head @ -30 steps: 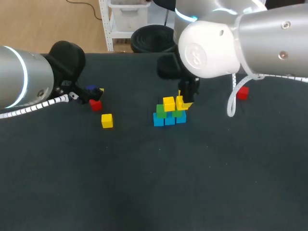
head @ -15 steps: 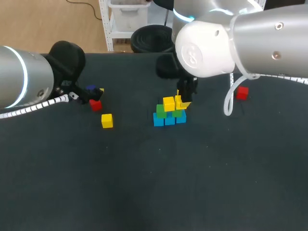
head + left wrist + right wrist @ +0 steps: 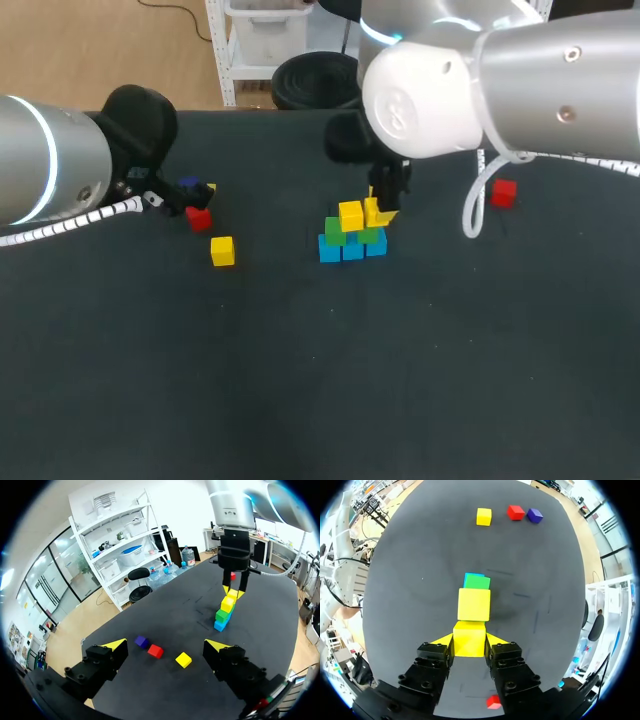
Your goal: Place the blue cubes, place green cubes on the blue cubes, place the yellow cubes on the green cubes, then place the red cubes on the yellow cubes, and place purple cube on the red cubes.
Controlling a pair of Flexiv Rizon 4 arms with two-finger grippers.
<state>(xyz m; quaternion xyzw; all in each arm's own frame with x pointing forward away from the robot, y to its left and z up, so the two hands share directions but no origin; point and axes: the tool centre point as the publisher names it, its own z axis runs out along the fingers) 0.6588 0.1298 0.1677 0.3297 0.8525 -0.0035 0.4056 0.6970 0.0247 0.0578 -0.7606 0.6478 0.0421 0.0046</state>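
In the middle of the table a row of blue cubes [image 3: 352, 250] carries green cubes [image 3: 335, 231] and one yellow cube [image 3: 350, 215]. My right gripper [image 3: 383, 207] is shut on a second yellow cube [image 3: 469, 638], held at the stack's right end beside the first yellow cube [image 3: 474, 604]. My left gripper [image 3: 165, 647] hovers open and empty at the table's left, over a purple cube [image 3: 142, 641], a red cube [image 3: 155, 651] and a loose yellow cube [image 3: 183, 659]. Another red cube [image 3: 503, 193] lies far right.
The loose yellow cube [image 3: 222, 250], red cube [image 3: 199, 217] and purple cube [image 3: 187, 186] lie close together left of the stack. A white cable [image 3: 478, 215] hangs from my right arm between the stack and the right-hand red cube. The dark table [image 3: 320, 380] spreads wide in front.
My right arm has edged slightly left with the yellow cube still in its fingers. The left arm and the loose cubes have not moved.
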